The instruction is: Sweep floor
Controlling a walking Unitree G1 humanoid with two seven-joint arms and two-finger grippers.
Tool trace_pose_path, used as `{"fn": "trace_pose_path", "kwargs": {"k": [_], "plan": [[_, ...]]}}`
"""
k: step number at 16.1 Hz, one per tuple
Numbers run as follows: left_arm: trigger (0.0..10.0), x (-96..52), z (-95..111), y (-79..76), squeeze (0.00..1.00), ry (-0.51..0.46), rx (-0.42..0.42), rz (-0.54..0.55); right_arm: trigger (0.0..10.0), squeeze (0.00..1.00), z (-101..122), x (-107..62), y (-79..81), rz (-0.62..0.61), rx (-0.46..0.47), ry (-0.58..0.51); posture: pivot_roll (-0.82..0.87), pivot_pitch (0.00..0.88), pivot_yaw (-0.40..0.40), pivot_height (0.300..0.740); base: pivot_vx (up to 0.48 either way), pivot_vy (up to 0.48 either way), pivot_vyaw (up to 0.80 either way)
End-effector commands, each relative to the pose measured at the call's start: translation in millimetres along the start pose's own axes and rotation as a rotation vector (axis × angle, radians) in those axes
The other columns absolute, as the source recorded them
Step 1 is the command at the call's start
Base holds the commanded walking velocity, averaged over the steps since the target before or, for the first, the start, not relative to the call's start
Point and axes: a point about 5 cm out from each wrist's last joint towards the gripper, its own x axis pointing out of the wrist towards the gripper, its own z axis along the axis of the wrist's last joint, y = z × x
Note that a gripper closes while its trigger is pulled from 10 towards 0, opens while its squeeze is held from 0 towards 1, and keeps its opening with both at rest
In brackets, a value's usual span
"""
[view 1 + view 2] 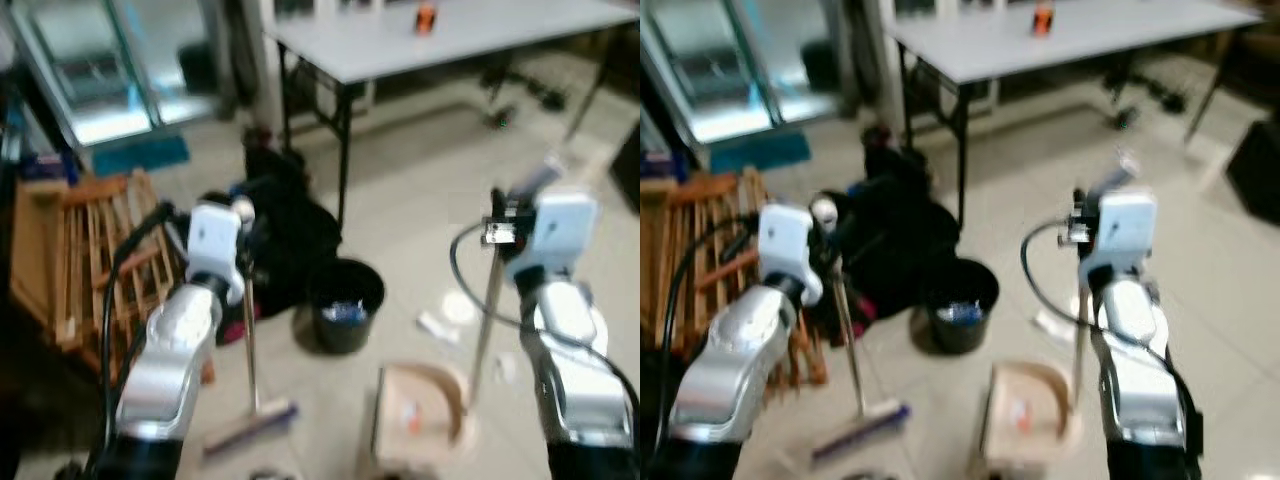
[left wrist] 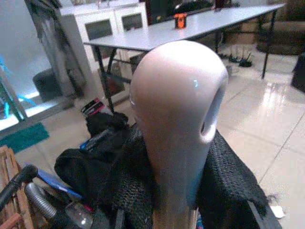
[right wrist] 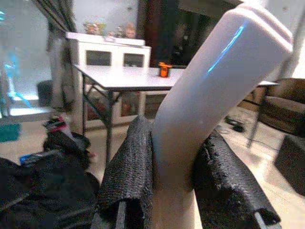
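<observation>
1. Nearest the robot, a dustpan (image 1: pixel 420 410) sits on the pale tiled floor (image 1: pixel 400 190), its pan showing a small orange-and-white patch.
2. The dustpan's long handle (image 1: pixel 487 310) rises upright from the pan to the right end effector (image 3: pixel 174 191), whose two black fingers (image 3: pixel 126 176) are clamped on either side of the handle's white top end.
3. To the left, the broom head (image 1: pixel 250 425) rests on the floor, tilted slightly, just beside the dustpan.
4. The broom's pole (image 1: pixel 248 330) stands nearly upright and runs up to the left end effector (image 2: pixel 174 200), whose black fingers (image 2: pixel 228 186) are closed around the pole just under its rounded pale cap (image 2: pixel 178 95).
5. A little further on, between the two arms, a black bucket (image 1: pixel 345 305) stands on the floor with something bluish inside.
6. Small white scraps of litter (image 1: pixel 445 315) lie on the tiles right of the bucket, near the dustpan handle.
7. Behind the bucket a heap of black bags (image 1: pixel 285 230) lies against the foot of a bench leg.
8. At the left, a wooden slatted crate (image 1: pixel 85 260) leans tilted beside the left arm.
9. Furthest off, a long grey bench (image 1: pixel 450 35) on black legs carries a small orange object (image 1: pixel 426 17).
10. A glass door (image 1: pixel 100 70) stands at the far left.
</observation>
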Motion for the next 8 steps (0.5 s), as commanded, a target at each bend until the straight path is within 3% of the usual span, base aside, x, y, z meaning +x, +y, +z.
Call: {"fn": "trace_pose_path", "kwargs": {"k": [1,8], "plan": [[10.0,2.2,11,-1.9,0.00,-0.043,0.014,-0.018,10.0,0.00,11,0.6,-7.6,-0.047,-0.023,-0.033,-0.02,0.000,0.046,0.740,0.000,0.000,-0.80],[10.0,4.6,12,-10.7,0.00,-0.052,0.058,-0.046,10.0,0.00,8,-10.2,-12.6,-0.088,-0.010,0.042,-0.04,0.000,0.054,0.740,0.000,0.000,-0.80]]}}
